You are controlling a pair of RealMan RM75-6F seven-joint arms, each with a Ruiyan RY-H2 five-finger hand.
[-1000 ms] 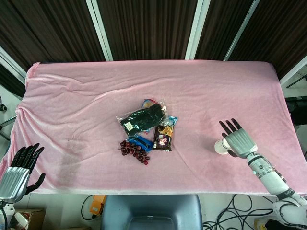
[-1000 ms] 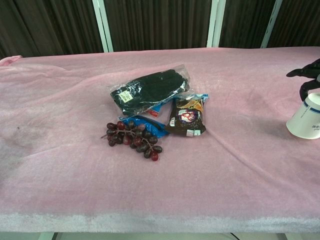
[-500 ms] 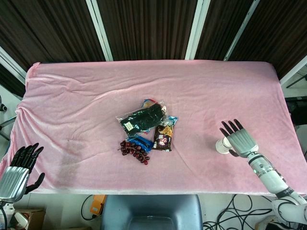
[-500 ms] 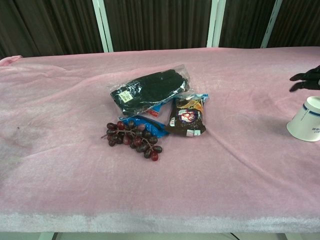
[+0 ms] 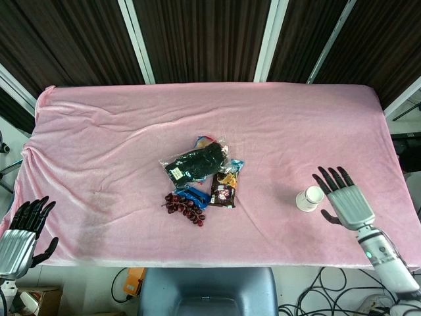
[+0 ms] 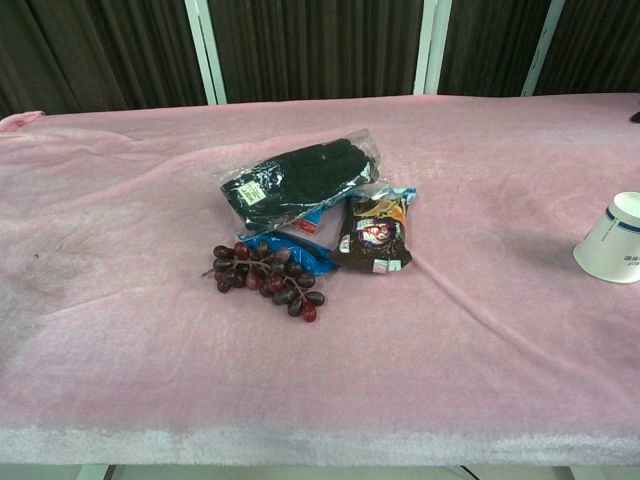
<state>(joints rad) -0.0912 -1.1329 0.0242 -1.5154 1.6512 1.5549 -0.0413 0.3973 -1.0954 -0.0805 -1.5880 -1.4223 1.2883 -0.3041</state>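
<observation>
- We see the right hand (image 5: 346, 199) at about 4 o'clock of the head view, spread flat with its fingers apart and holding nothing.
- The white paper cup (image 5: 309, 198) stands upside down on the table (image 5: 99, 145) just beside that hand, at its 9 o'clock; a narrow gap seems to part the fingers from the cup.
- In the chest view we find the same cup at the right edge, with a blue band near its upturned base; of the right hand at most a dark speck shows at the upper right edge there.
- The left hand (image 5: 21, 232) hangs off the table's near left corner, at about 8 o'clock of the head view, fingers apart and empty, well apart from everything on the cloth.
- Near the table's middle lies a cluster: a clear bag of black gloves (image 5: 195, 162), at its 5 o'clock a dark snack packet (image 5: 223, 191), and at its 6 o'clock a blue packet (image 5: 195, 194).
- A bunch of red grapes (image 5: 183, 207) lies against the blue packet's near side.
- A pink cloth covers the whole table.
</observation>
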